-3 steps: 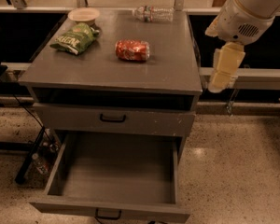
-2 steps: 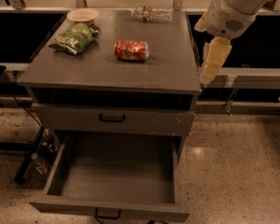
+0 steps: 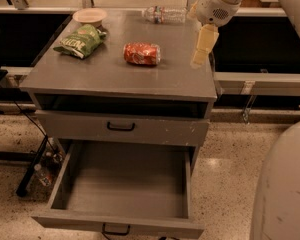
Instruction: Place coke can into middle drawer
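The coke can [image 3: 142,54] lies on its side in the middle of the grey cabinet top [image 3: 115,79]; it is red with white lettering. My gripper [image 3: 201,48] hangs from the arm at the top right, over the right part of the cabinet top, about a hand's width to the right of the can and above it, not touching it. The middle drawer [image 3: 125,186] is pulled out wide at the bottom of the cabinet. Its flat floor is bare, and a small black handle [image 3: 115,229] sits on its front panel.
A green chip bag [image 3: 80,40] and a tan bowl [image 3: 89,16] sit at the top's left rear. A clear water bottle [image 3: 162,15] lies at the back. A shut drawer front [image 3: 121,126] with a black handle is above the open drawer. My white body [image 3: 282,184] fills the lower right.
My gripper has moved left and away from the cabinet's right edge, so it now hangs over the top, nearer the can. The can and the drawer have not moved.
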Controlling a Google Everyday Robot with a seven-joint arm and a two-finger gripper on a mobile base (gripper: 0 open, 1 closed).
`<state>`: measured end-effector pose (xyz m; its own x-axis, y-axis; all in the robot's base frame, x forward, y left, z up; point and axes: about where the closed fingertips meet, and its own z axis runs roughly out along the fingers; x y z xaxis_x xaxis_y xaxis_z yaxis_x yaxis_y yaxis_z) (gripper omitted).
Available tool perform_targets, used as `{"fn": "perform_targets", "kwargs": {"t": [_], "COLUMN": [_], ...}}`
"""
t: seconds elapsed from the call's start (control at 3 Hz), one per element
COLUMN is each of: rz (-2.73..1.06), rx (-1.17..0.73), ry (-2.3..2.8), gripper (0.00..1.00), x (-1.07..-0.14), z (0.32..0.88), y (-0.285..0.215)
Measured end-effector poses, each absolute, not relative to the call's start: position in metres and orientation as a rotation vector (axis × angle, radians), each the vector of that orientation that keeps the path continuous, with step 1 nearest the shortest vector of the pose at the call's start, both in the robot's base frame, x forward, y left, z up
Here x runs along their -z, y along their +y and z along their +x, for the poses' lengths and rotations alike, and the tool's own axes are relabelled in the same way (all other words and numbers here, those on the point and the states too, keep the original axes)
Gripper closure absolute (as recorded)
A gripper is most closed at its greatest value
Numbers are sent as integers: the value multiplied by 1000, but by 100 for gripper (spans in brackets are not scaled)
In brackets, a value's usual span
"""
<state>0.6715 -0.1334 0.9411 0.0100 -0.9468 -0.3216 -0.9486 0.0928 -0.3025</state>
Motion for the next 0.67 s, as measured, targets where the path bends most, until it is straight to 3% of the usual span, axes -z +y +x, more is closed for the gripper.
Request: {"fn": "perform_targets", "kwargs": {"t": [0.67], "rz": [-1804], "rx": [-64], "ry": [1839], "gripper": [0], "x": [-926], "z": [720], "y": [-98]}}
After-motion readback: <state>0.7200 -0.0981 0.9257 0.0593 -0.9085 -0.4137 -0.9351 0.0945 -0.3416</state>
